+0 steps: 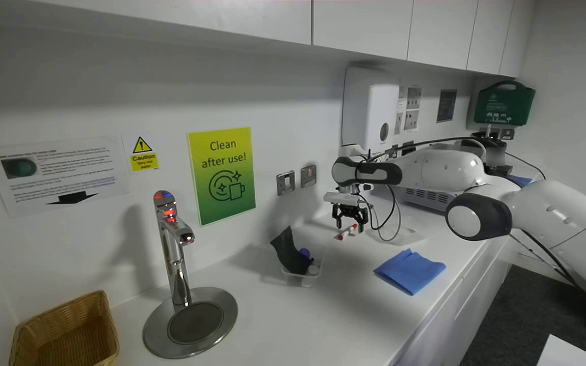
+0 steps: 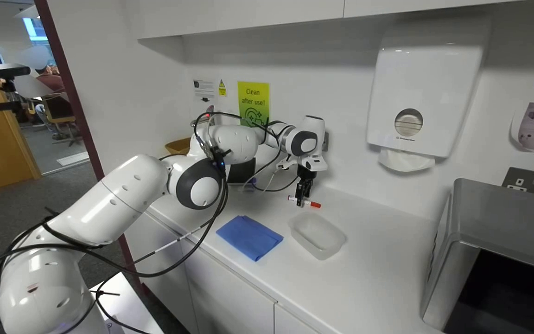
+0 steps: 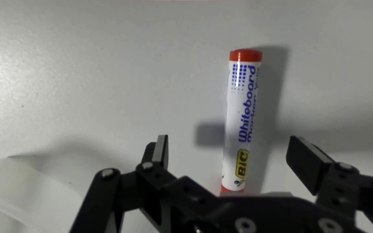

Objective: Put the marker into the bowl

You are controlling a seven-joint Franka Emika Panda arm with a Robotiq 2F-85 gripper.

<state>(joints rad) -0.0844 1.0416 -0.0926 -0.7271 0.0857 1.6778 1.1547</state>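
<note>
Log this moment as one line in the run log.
gripper: open, marker between fingers in wrist view | marker: lying on counter, not gripped | bowl: on counter, marker not inside | status: grasp pending

1. In an exterior view I'm looking lengthwise down the counter [image 1: 283, 325] from the tap [image 1: 175, 254] end, a bit from above. The basket [image 1: 64, 333] is right up close, and the first aid kit [image 1: 502, 105] is way at the back.
2. In an exterior view I get roughly the reverse, tilted down: metal box [image 2: 503, 222] close on the right, arm [image 2: 109, 199] huge on the left, poster [image 2: 254, 99] small and far off.
3. Wrist view is my close-up. It looks down at the counter from just above, with the gripper [image 3: 228, 137] poking in from the bottom, the marker [image 3: 242, 123] just right of centre and a bit of the bowl [image 3: 15, 187] lower left.
4. Shared ground: both exterior views give me gripper, marker, blue cloth [image 2: 250, 237] and towel dispenser [image 2: 427, 93].
</note>
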